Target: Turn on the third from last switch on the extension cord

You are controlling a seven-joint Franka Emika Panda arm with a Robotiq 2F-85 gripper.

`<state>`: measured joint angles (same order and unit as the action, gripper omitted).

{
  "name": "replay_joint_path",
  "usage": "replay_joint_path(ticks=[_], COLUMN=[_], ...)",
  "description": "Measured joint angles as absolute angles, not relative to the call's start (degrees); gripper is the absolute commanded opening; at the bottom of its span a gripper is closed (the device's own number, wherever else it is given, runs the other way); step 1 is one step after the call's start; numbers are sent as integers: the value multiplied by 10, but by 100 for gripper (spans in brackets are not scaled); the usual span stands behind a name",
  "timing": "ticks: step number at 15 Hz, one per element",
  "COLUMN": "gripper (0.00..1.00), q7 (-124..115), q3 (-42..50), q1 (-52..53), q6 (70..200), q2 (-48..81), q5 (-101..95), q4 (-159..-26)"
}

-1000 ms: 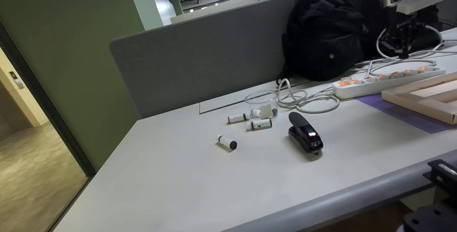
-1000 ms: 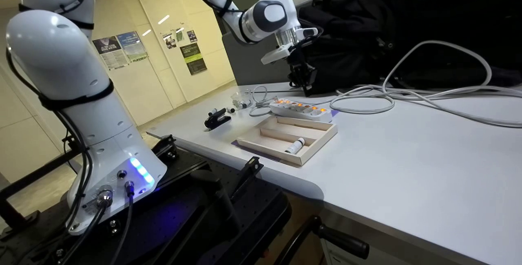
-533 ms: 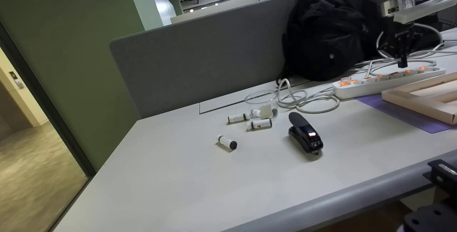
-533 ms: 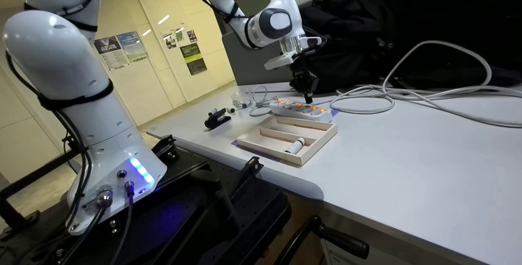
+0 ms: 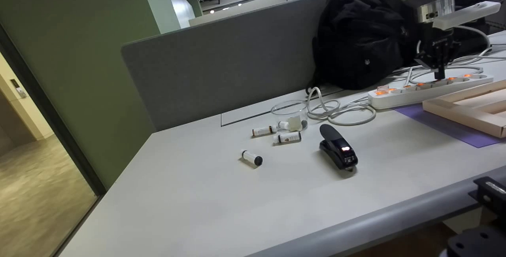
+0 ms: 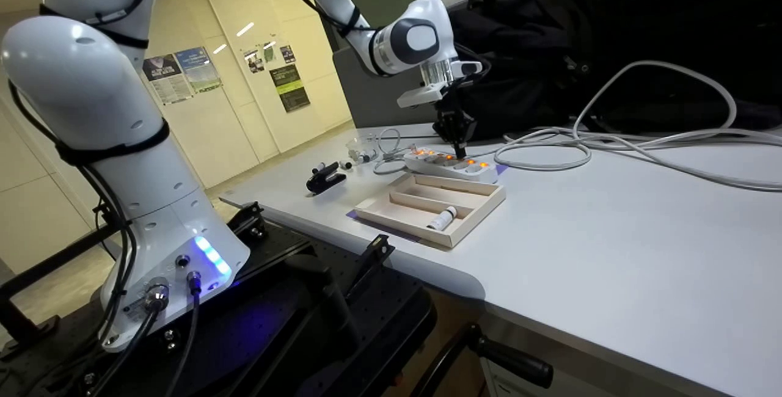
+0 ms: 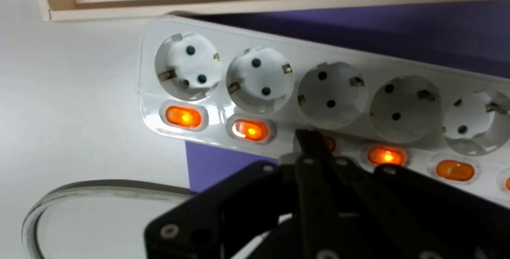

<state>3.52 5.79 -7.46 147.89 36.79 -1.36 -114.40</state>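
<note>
Extension cord (image 7: pixel 295 109) lies across the mid of wrist view, slanting down L to R, cut off at R edge; also seen in both exterior views, on the white desk (image 5: pixel 197 209). Orange switches (image 7: pixel 250 130) run along its lower side: 1st, 2nd & 4th from L glow bright, 5th dull, 6th cut by R edge; 3rd partly covered, can't tell if lit. Round sockets (image 7: pixel 261 77) in a row above.

Gripper (image 7: pixel 312 141) comes in fr. bottom ctr, fingers pressed together, tips over 3rd switch fr. L; contact or not, can't tell.

Purple sheet (image 7: pixel 418 28) peeks out above & below the cord. Wooden tray (image 7: pixel 239 7) along top of wrist view, just beside cord; in an exterior view a white bottle (image 6: pixel 442 218) lies in its R end. White cable (image 7: pixel 28 223) loops lower L in wrist view.

In an exterior view: black stapler (image 5: pixel 339 148) R of ctr; 3 small vials (image 5: pixel 252 157) on their sides, ctr, nr clear cup (image 5: pixel 286 115); black backpack (image 5: pixel 357 39) upper R, by gray partition (image 5: pixel 221 63).

Robot arm (image 6: pixel 415 49) reaches in fr. top, base lower L.
</note>
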Motion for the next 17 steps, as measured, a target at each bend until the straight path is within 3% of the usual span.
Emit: replay_joint_path(ticks=[13,14,15,16,17], gripper=[0,26,27,8,15], q7=[67,75,81,84,84], q3=[36,28,23,21,21], q1=[-110,-116,-120,-121,-121], q6=[1419,1392,1357,1312,1293], q2=[375,361,341,319,301], q5=[42,56,64,68,68], q4=[-1095,-1083,-1072,-1061,-1058])
